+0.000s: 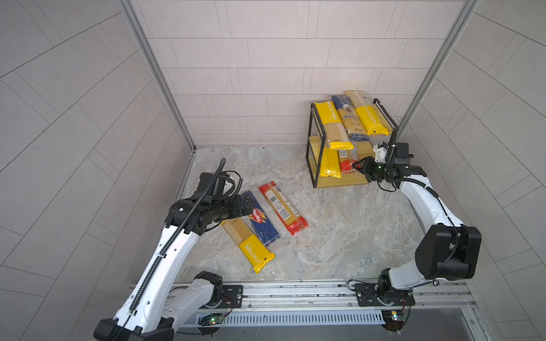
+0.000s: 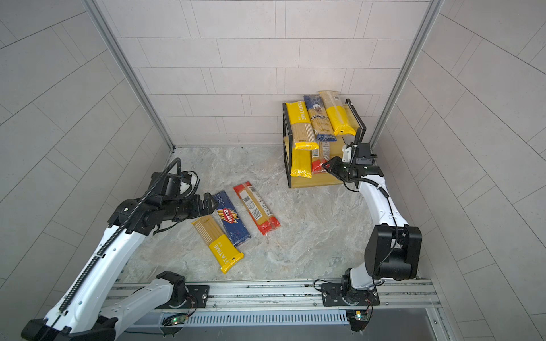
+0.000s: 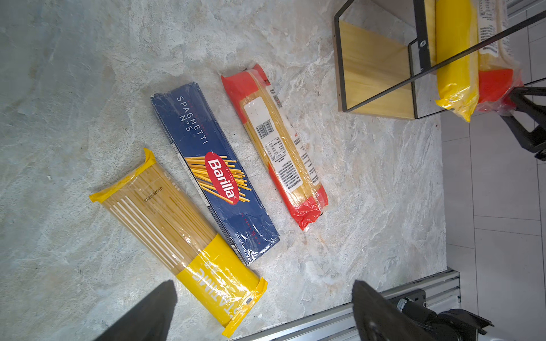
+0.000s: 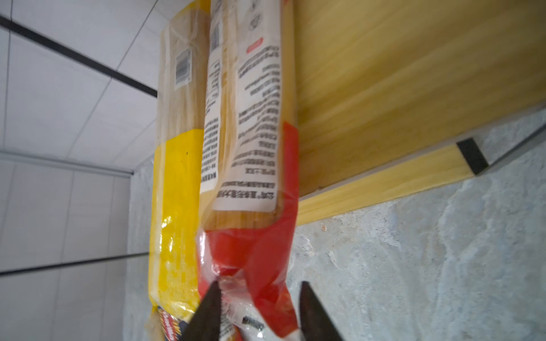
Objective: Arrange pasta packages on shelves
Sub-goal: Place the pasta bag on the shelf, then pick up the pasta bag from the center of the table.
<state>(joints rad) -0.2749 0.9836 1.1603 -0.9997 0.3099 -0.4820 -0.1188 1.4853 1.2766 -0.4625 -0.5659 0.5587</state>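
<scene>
Grey marbled tabletop (image 1: 339,230) between pale tiled walls carries the stepped rack of yellowish wooden boards in a thin black frame (image 1: 339,180). Straight ahead of the right pincer (image 4: 260,283), on the middle board, lies the long red-ended clear spaghetti pack (image 4: 254,147), with a yellow-ended pack (image 4: 174,192) touching alongside. The pincer's jaws stand apart astride the crimped seal, one finger touching it and the other seemingly just clear, so nothing looks clamped. Spread wider before backing off, lest the film snag. Beneath the wide-spread, empty left pincer (image 1: 247,203) lies a dark blue Barilla pack (image 1: 261,220).
</scene>
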